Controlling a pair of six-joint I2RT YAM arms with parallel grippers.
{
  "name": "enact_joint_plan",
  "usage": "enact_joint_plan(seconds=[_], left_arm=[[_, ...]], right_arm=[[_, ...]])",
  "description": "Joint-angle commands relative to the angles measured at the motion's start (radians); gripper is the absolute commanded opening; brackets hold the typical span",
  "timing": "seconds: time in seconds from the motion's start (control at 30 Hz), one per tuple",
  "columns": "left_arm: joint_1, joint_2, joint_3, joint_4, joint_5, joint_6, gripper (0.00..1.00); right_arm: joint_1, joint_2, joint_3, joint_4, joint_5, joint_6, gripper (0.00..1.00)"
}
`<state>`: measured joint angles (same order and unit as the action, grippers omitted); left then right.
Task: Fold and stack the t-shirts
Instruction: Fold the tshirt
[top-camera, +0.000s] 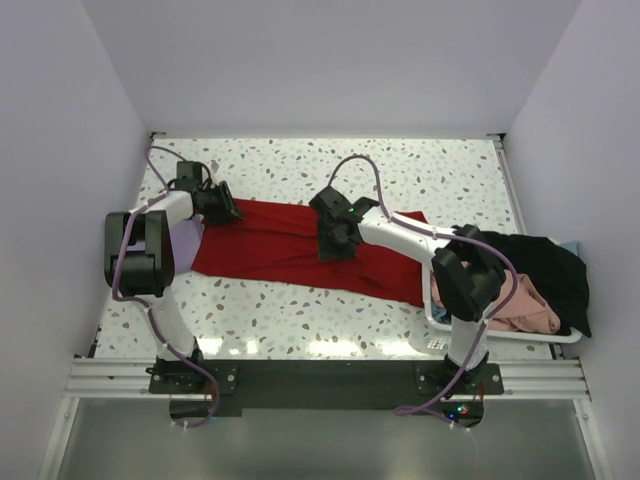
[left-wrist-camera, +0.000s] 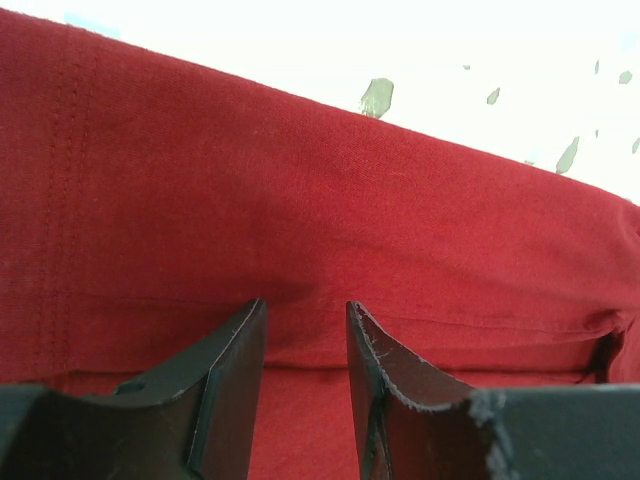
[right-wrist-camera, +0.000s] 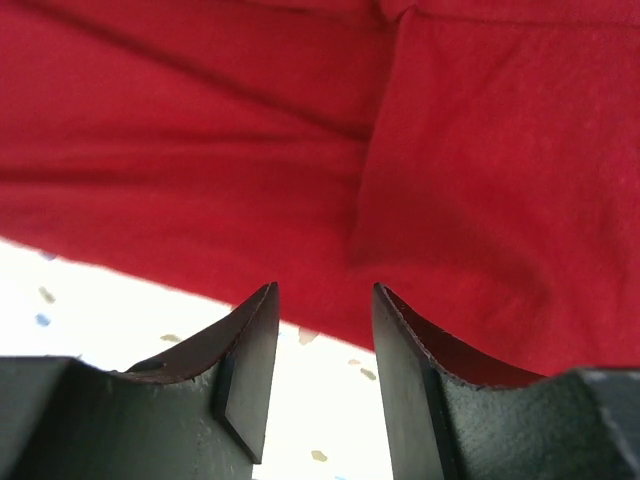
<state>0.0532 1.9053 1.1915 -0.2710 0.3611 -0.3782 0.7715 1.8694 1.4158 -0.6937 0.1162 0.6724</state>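
Red t-shirt (top-camera: 280, 250) beneath left hand (top-camera: 230, 211) at its left end and right hand (top-camera: 335, 252) mid-cloth, each hand apart and empty.

surface (top-camera: 300, 315): pale, speckled with small dark flecks | basket (top-camera: 520, 335): white plastic, at the surface's right near corner | walls (top-camera: 330, 60): plain white, three sides | rail (top-camera: 320, 375): metal, along near edge

Bright red shirt (top-camera: 290, 245) across the middle, plain, no print, with red stitched seams. The bench (top-camera: 420, 170) is white with grey-green speckles. A pale lavender shirt (top-camera: 186, 240) peeks out at the left. On the right, a white basket (top-camera: 500, 336) shows a black shirt (top-camera: 545, 265) and a salmon-pink shirt (top-camera: 528, 312). White arms (top-camera: 400, 232) with black joints, purple cables (top-camera: 358, 158).
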Motion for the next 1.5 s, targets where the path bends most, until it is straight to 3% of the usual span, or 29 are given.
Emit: enact_joint_plan(seconds=[0.0, 0.27, 0.4, 0.7, 0.87, 1.0, 1.47], left_arm=[[0.007, -0.015, 0.043, 0.013, 0.016, 0.009, 0.43], [0.007, 0.003, 0.063, 0.009, 0.018, 0.010, 0.43], [0.007, 0.003, 0.059, 0.010, 0.019, 0.010, 0.43], [0.007, -0.008, 0.042, 0.019, 0.019, 0.012, 0.43], [0.007, -0.012, 0.036, 0.023, 0.022, 0.009, 0.43], [0.007, -0.018, 0.033, 0.027, 0.024, 0.007, 0.43], [0.011, -0.018, 0.033, 0.023, 0.018, 0.009, 0.43]], right_arm=[[0.002, 0.053, 0.061, -0.055, 0.082, -0.025, 0.45], [0.002, 0.089, 0.048, -0.047, 0.103, -0.028, 0.37], [0.003, 0.094, 0.038, -0.038, 0.092, -0.036, 0.17], [0.000, 0.076, 0.000, -0.009, 0.059, -0.034, 0.02], [0.002, 0.043, 0.008, -0.009, 0.054, -0.020, 0.06], [0.002, 0.048, 0.017, -0.006, 0.057, -0.014, 0.22], [0.002, 0.030, 0.029, 0.017, 0.045, -0.011, 0.30]])
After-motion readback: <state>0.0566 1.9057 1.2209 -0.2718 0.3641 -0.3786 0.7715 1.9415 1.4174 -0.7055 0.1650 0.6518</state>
